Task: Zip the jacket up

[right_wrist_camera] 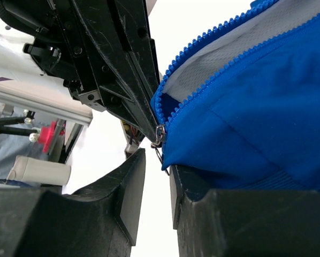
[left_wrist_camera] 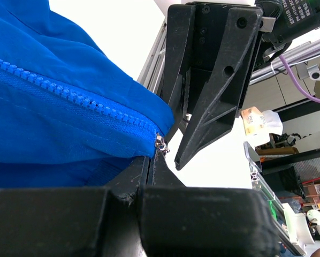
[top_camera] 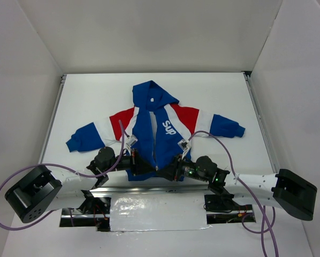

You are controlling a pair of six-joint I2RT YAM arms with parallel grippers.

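Between white walls (top_camera: 149, 32), on a white table (top_camera: 96, 96), blue jacket (top_camera: 146, 134)

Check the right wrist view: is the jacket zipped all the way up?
No, the two rows of teeth on the jacket lie apart beyond the slider, with grey lining showing between them.

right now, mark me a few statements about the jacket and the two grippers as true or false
1. The jacket lies on the table with its hood at the far end. True.
2. The zipper is closed up to the collar. False: the slider sits at the bottom hem, with the teeth apart above it.
3. The left gripper is shut on the jacket at the hem, beside the slider. True.
4. The right gripper is clamped fully shut. False: a gap shows between its fingers.
5. The chest lettering is red. False: it is white.
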